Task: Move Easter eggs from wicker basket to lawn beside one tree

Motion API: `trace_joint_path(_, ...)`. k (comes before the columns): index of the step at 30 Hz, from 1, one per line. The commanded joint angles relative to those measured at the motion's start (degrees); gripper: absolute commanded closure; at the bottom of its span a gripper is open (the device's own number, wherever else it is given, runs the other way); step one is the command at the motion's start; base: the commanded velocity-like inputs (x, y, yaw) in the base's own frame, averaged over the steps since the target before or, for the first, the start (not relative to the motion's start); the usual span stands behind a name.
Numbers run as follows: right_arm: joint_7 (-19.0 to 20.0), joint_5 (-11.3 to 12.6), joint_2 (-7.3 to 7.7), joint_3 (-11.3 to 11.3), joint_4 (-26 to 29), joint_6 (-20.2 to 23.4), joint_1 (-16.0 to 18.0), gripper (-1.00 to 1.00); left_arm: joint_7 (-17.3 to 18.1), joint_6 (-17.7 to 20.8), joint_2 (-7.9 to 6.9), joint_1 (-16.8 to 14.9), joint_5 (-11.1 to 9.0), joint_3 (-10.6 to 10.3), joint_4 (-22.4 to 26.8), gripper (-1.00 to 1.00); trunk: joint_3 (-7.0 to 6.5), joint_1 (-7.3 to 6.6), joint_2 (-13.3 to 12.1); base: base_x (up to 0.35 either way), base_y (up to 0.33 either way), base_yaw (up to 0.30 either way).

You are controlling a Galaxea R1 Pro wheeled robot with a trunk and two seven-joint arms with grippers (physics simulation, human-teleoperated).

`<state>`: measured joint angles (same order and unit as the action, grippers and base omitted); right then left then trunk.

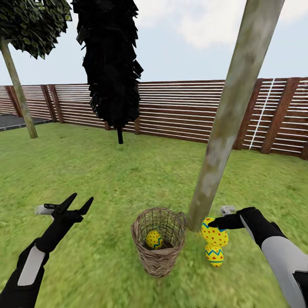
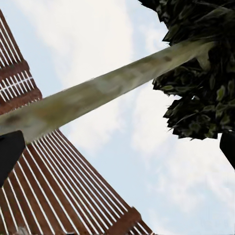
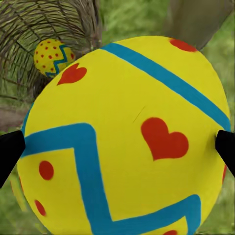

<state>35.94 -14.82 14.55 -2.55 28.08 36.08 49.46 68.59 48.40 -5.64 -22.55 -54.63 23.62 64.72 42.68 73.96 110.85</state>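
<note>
The wicker basket (image 1: 147, 256) stands upright on the lawn (image 1: 107, 171), just left of the foot of a pale mottled tree (image 1: 226, 119). One yellow Easter egg (image 1: 154, 239) lies inside the basket. A second egg (image 1: 214, 255) rests on the grass beside the trunk. My right gripper (image 1: 216, 223) is shut on the third egg (image 1: 215, 235), held just above the second one. In the right wrist view this held egg (image 3: 122, 142) sits between both fingertips (image 3: 10, 152), with the basket (image 3: 29, 29) and its egg (image 3: 53, 58) behind. My left gripper (image 1: 79, 203) hangs open left of the basket, holding nothing.
A brown slatted fence (image 1: 184, 107) closes the garden at the back. A black-foliaged column tree (image 1: 111, 64) stands mid-left and another leafy tree (image 1: 19, 90) at far left. The left wrist view looks up at a trunk (image 2: 98, 93), foliage (image 2: 200, 73) and sky.
</note>
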Motion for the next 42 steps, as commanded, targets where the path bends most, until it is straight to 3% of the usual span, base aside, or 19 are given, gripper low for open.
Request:
trace_joint_path(1,-0.9,-0.5,-0.10,-0.3,0.0,0.1,0.0,1.00,0.0,0.4,1.19,0.0,-0.1,0.0,0.0,-1.00,-0.01,-0.01,0.0,0.000,-0.269,-0.230)
trace_joint_path(3,-1.7,-0.5,-0.15,-0.3,-0.5,0.0,0.0,1.00,-0.1,0.4,2.28,0.0,0.0,-1.0,0.1,-1.00,-0.13,-0.01,0.0,0.000,-0.287,-0.230)
trace_joint_path(4,-2.7,-0.5,-0.21,-0.3,-0.7,0.0,0.0,1.00,-0.1,0.3,2.55,0.0,0.0,-2.5,0.1,-1.00,-0.20,-0.01,0.0,0.000,-0.295,-0.230)
trace_joint_path(6,-9.8,-0.1,-0.38,-0.3,-1.2,-1.3,0.0,1.00,-0.7,0.2,2.78,0.0,0.0,-4.3,0.0,-1.00,-0.32,-0.01,0.0,0.000,-0.297,-0.231)
trace_joint_path(8,-13.7,-0.2,-0.57,-0.2,-3.4,-3.6,-0.1,1.00,-2.9,0.1,3.09,0.0,0.0,-4.6,0.0,-1.00,-0.45,-0.01,0.0,0.000,-0.282,-0.230)
trace_joint_path(11,-15.8,-0.2,-1.33,-0.3,-4.9,-5.7,-0.1,1.00,-4.9,0.1,4.06,0.0,0.1,-4.7,0.0,-1.00,-0.64,-0.01,0.0,0.011,-0.246,-0.230)
trace_joint_path(14,-19.7,0.1,-1.49,-0.3,-5.1,-8.6,-0.1,1.00,-7.6,-0.4,4.15,0.0,0.4,-7.9,0.1,-1.00,-0.81,-0.01,0.0,0.004,-0.044,-0.229)
trace_joint_path(16,-22.2,-0.3,-2.21,-0.3,-6.1,-10.5,-0.1,1.00,-13.7,-1.1,4.22,0.0,0.4,-12.8,2.5,-1.00,-0.83,-0.01,0.0,0.000,-0.002,-0.039)
trace_joint_path(18,-22.7,-0.2,-2.91,-0.3,-7.6,-14.1,-0.1,1.00,-24.6,-1.0,4.23,0.0,0.3,-19.9,8.8,-1.00,-0.83,-0.01,0.0,0.000,0.000,-0.004)
trace_joint_path(19,-23.0,-0.4,-3.33,-0.2,-8.7,-15.2,-0.1,1.00,-31.2,-1.0,4.92,0.0,0.1,-23.8,10.9,-1.00,-0.83,-0.01,0.0,0.000,0.000,0.000)
trace_joint_path(21,-23.2,-0.5,-4.05,-0.2,-9.9,-15.6,-0.1,1.00,-38.1,-0.6,6.49,0.0,0.1,-26.1,14.3,-1.00,-0.83,-0.01,0.0,0.000,0.000,0.000)
trace_joint_path(23,-23.2,-0.6,-4.43,-0.3,-10.3,-15.9,-0.1,1.00,-42.0,-0.2,6.95,-0.3,0.1,-28.3,16.5,-1.00,-0.83,-0.01,0.0,0.000,0.000,0.000)
trace_joint_path(25,-23.4,-0.6,-4.51,-0.3,-10.4,-17.7,-0.1,1.00,-43.1,0.0,7.02,-1.2,0.1,-30.3,17.3,-1.00,-0.83,-0.01,0.0,0.000,0.000,0.000)
trace_joint_path(27,-24.4,-0.6,-4.53,-0.3,-10.4,-18.7,-0.1,1.00,-43.3,0.2,7.07,-2.3,0.1,-30.9,17.4,-1.00,-0.83,-0.01,0.0,0.040,-0.047,0.000)
trace_joint_path(34,-26.4,-0.5,-4.60,-0.2,-10.4,-19.8,-0.1,1.00,-43.4,0.4,7.77,-2.8,0.0,-31.2,17.4,-1.00,-0.83,-0.01,0.0,0.217,-0.226,0.000)
trace_joint_path(38,-26.8,-0.6,-4.72,-0.2,-14.2,-27.4,-0.4,1.00,-43.4,0.5,7.89,-2.8,0.0,-31.3,17.4,-1.00,-0.83,-0.01,0.0,0.242,-0.243,0.000)
trace_joint_path(39,-28.0,-0.7,-5.30,-0.2,-16.1,-30.7,-0.5,1.00,-43.4,0.5,7.91,-2.8,0.0,-32.0,17.4,-1.00,-0.83,-0.01,0.0,0.243,-0.242,0.000)
trace_joint_path(40,-30.8,-1.4,-6.11,-0.1,-18.4,-33.9,-0.5,1.00,-43.4,0.4,7.92,-2.8,0.0,-34.1,17.4,-1.00,-0.83,-0.01,0.0,0.255,-0.228,0.000)
trace_joint_path(42,-36.2,-5.2,-7.78,-0.1,-22.2,-37.7,-0.5,1.00,-43.4,0.4,7.96,-2.8,-0.2,-36.9,17.4,-1.00,-0.83,-0.01,0.0,0.277,-0.196,0.000)
